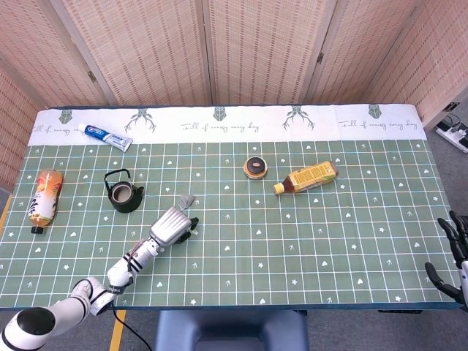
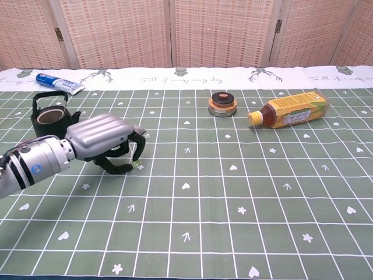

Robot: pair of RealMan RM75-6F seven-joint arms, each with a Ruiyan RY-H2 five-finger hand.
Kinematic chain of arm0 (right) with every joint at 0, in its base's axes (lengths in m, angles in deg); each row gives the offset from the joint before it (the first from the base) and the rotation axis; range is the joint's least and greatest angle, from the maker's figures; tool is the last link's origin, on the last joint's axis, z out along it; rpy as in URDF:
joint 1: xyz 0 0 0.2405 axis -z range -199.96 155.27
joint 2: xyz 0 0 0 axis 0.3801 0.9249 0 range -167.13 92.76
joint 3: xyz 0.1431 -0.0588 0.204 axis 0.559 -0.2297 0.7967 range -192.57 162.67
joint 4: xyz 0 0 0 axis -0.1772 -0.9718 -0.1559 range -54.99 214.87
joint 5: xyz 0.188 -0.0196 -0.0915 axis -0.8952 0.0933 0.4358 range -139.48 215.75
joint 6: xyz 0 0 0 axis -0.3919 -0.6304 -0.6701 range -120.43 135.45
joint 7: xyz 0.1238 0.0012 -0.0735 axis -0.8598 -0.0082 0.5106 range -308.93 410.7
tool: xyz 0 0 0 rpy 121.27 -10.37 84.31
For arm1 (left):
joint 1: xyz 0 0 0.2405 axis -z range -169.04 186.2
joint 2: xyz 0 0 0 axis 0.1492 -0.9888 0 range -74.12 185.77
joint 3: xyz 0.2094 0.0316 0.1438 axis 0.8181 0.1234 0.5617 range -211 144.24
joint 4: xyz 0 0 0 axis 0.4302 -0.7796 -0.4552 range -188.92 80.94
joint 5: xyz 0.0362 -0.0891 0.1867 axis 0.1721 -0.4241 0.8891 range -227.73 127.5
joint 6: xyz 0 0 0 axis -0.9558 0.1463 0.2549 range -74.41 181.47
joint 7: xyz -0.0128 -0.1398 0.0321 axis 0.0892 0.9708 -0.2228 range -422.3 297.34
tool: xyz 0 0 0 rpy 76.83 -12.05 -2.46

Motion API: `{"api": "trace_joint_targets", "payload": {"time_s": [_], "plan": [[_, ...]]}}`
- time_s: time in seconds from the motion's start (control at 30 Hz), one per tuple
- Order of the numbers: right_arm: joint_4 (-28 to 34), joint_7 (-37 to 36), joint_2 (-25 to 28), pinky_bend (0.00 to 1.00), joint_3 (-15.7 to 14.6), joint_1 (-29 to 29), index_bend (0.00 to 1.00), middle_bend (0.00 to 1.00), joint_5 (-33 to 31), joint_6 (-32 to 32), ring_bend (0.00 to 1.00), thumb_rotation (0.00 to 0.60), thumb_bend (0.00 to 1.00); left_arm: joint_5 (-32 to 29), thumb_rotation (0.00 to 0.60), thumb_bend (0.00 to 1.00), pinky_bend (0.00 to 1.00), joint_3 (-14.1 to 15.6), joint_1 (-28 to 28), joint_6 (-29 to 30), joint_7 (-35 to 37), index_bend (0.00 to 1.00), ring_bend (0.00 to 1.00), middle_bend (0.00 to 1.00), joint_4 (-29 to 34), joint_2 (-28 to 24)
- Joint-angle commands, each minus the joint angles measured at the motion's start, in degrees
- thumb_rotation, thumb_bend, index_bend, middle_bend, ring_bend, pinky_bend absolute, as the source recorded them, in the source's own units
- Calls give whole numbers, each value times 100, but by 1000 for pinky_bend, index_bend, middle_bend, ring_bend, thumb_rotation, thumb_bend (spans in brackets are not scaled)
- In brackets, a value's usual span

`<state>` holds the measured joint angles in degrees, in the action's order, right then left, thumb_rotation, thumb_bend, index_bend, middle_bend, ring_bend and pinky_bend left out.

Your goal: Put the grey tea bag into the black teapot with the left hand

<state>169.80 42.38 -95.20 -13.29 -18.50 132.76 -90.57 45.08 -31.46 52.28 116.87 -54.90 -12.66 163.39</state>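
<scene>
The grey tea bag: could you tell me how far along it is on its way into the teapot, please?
Done: the left hand is down beside the grey tea bag, fingertips at its green tag. In hand: the grasp, though whether the bag is gripped is unclear. Left: lifting it and dropping it into the open black teapot, which holds no bag yet.

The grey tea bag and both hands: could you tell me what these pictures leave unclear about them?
- Grey tea bag: partly covered by the left hand in the chest view only; whether it is actually gripped cannot be told.
- Right hand: cut off by the head view's right edge, absent from the chest view.
- Black teapot: contents too dark to see.
</scene>
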Motion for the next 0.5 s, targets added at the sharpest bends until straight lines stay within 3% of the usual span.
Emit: {"api": "trace_joint_targets", "payload": {"time_s": [0.03, 0.5], "plan": [[1, -8, 2, 0, 2, 6, 0, 0, -1, -12, 0, 600, 365, 6, 600, 400, 1000, 29, 13, -46, 3, 570, 1000, 1000, -58, 42], [38, 39, 16, 0, -9, -19, 0, 0, -27, 76, 0, 600, 365, 13, 600, 399, 1000, 50, 32, 30, 33, 501, 1000, 1000, -118, 64]]}}
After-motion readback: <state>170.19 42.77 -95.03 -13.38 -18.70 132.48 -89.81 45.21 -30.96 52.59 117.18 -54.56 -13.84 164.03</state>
